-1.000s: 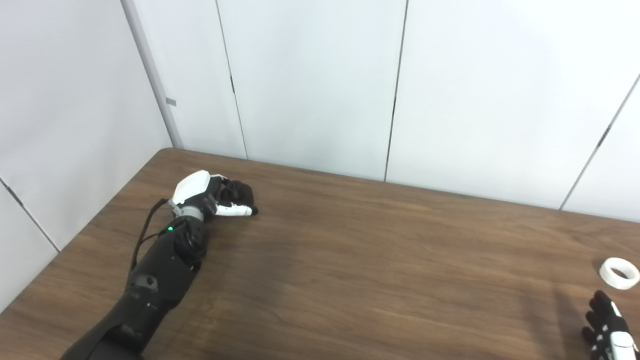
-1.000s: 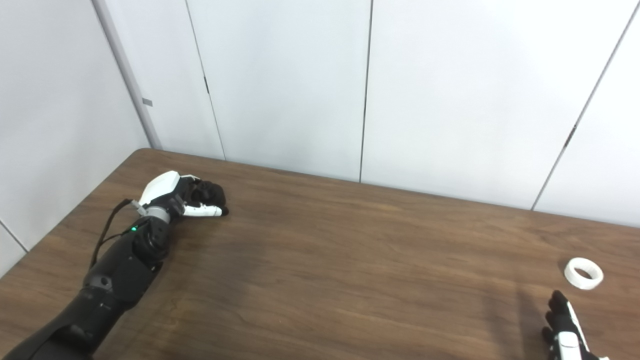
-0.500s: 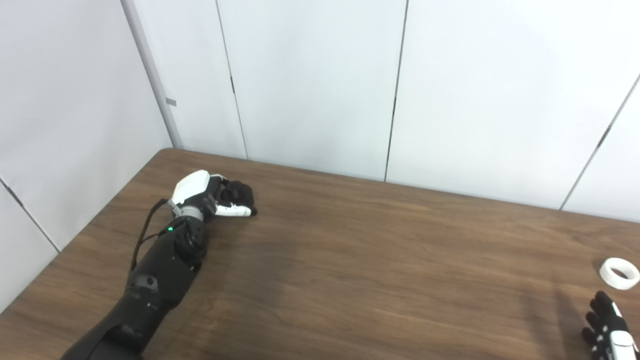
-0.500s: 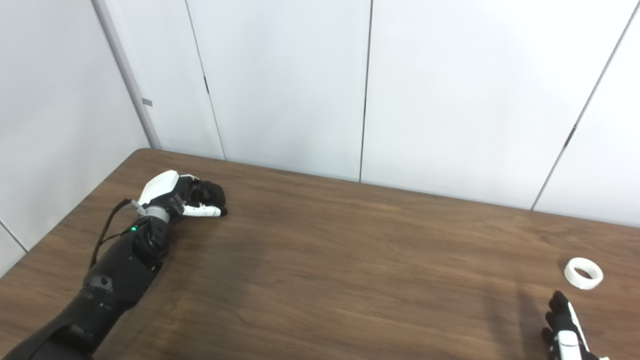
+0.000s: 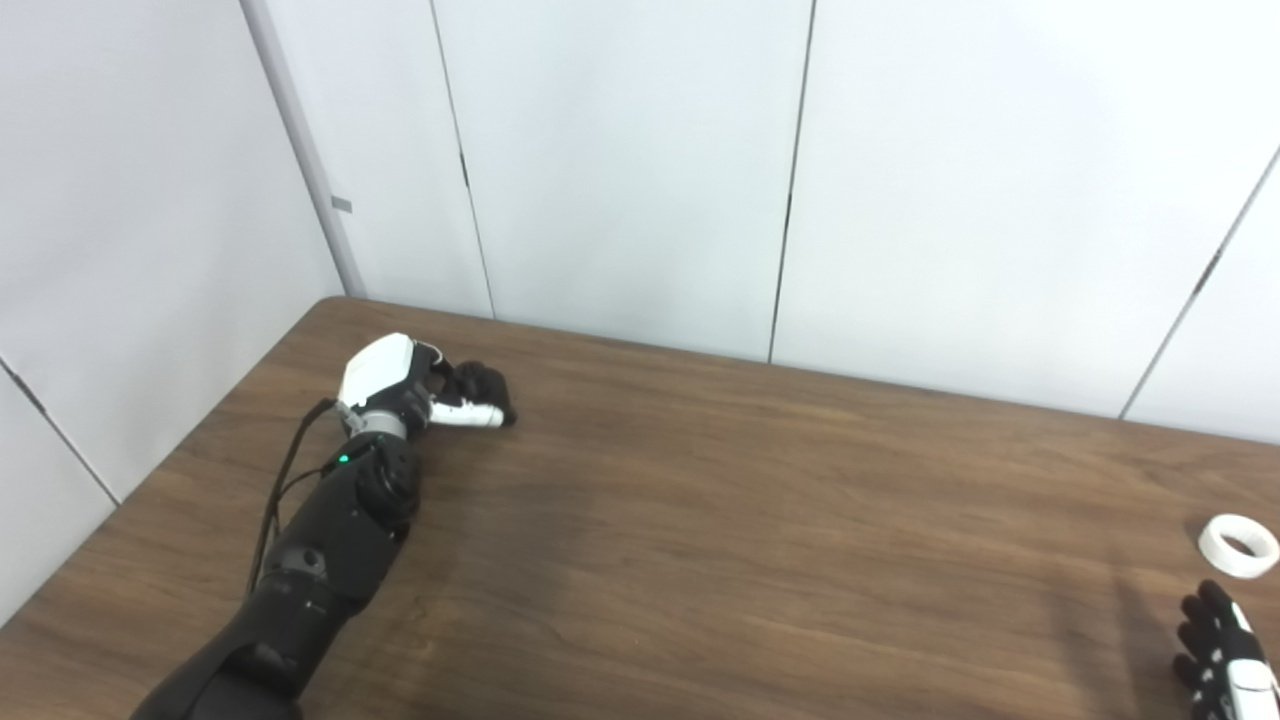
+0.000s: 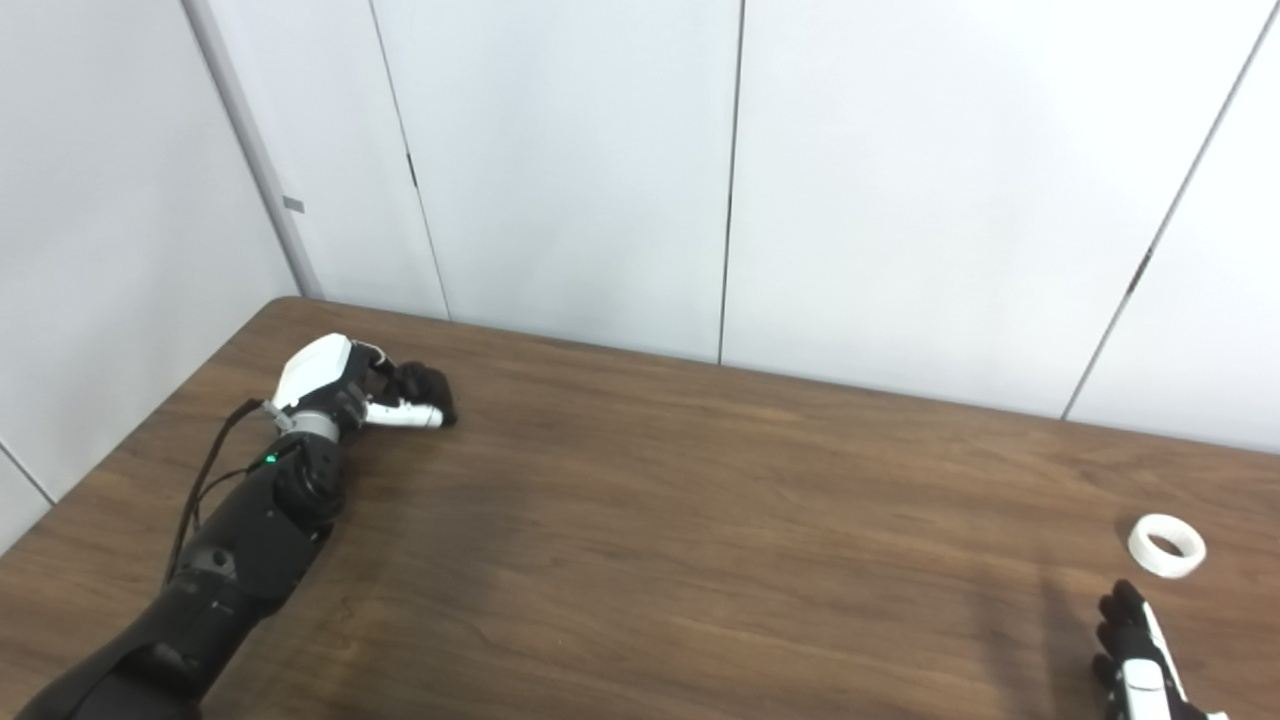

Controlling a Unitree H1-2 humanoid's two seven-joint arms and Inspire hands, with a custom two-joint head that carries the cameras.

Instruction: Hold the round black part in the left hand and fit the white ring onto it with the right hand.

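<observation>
Far left on the table (image 5: 700,520), the left hand (image 5: 420,385) curls closed.

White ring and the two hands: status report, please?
Left hand curled closed, far left. Right hand open, holding nothing, short of white ring. Ring flat on table, untouched. Nothing between them.

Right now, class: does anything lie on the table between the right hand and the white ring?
Nothing visible does. The ring lies flat on the bare table, just beyond the fingers of the right hand, with only open wood between them. The left hand is far off at the other side.
</observation>
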